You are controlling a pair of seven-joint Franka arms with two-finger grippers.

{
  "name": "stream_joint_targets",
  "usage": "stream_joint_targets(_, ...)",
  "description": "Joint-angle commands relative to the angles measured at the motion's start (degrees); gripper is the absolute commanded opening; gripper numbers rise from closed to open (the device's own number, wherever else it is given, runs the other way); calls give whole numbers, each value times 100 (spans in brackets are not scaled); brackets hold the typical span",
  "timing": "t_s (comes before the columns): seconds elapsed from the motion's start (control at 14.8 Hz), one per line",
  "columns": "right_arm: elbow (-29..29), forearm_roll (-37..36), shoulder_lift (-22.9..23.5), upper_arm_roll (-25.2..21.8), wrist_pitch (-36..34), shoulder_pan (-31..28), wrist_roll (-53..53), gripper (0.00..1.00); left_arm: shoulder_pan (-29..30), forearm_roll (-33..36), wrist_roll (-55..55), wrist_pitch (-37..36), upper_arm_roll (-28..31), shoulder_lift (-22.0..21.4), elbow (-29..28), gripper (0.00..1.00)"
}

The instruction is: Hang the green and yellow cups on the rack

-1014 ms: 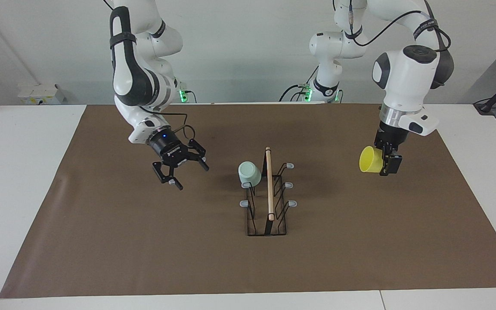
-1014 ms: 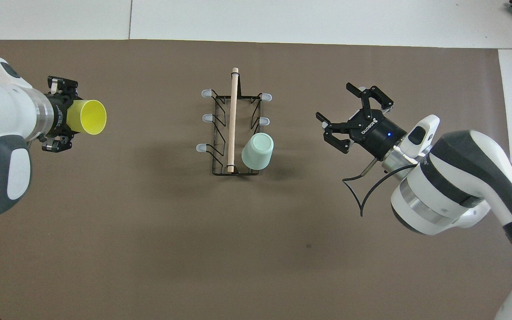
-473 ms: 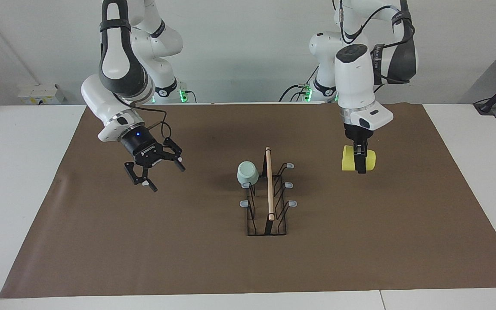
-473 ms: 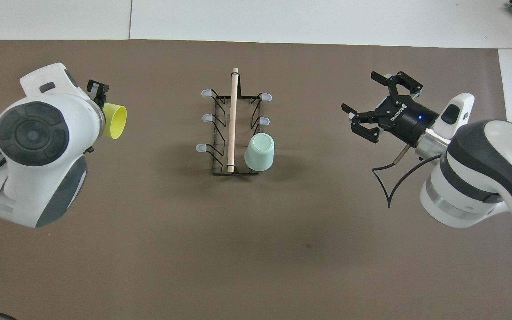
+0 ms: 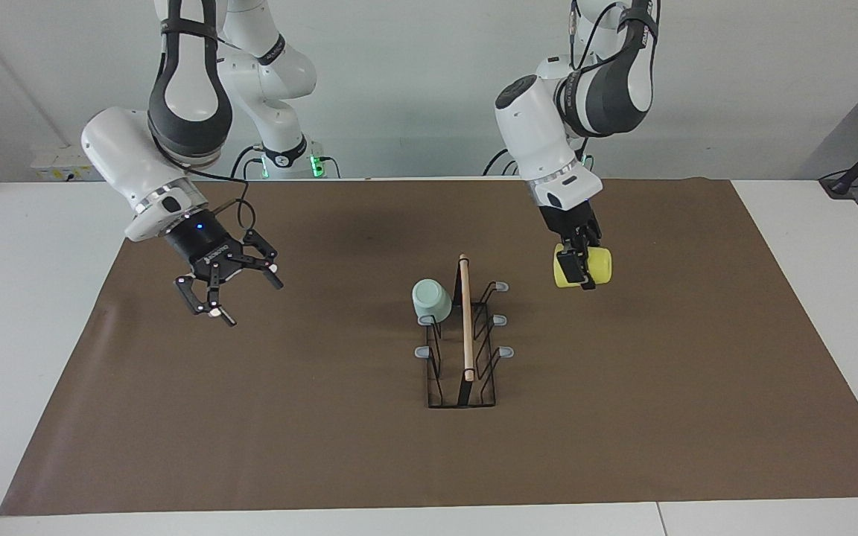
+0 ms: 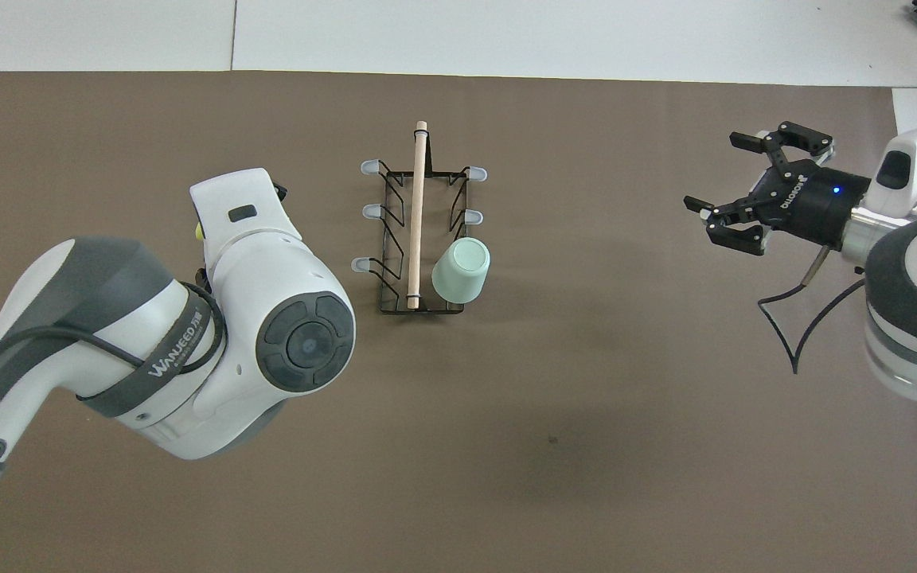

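The yellow cup (image 5: 584,268) is being held shut in the left tool (image 5: 576,269), up over the brown mat (image 5: 250,417) beside the rack (image 5: 462,350). The right tool (image 5: 224,286) is being kept wide open and empty over the mat toward the right arm's end of the bench (image 5: 19,298). The green cup (image 5: 430,299) is being carried on a rack prong at the end nearer the robots.

A brown mat (image 5: 325,417) covers most of the white table (image 5: 27,313).

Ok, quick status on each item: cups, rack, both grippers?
green cup: hung upside down on a rack prong at the end nearest the robots.
yellow cup: held on its side in the air, beside the rack.
rack: upright, five prongs free.
left gripper: shut on the yellow cup.
right gripper: open, empty, over the mat.
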Motion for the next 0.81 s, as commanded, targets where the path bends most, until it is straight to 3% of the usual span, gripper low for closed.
stream_joint_targets(0.0,377,-1305,-52,25,-631,-360,1018,100,-52,548,-171,-320,-253,33,-27,0)
stream_joint_targets(0.34,975,-3845,-87,34,-1501,-413,3083,100,-113,1717,-741,-812,-746,410,-27,0)
stream_joint_targets(0.74,1029,-5764,-307,112,-1924,-317,5938,100,-411,3063,-1673,-1321,-1159,1025,9,0)
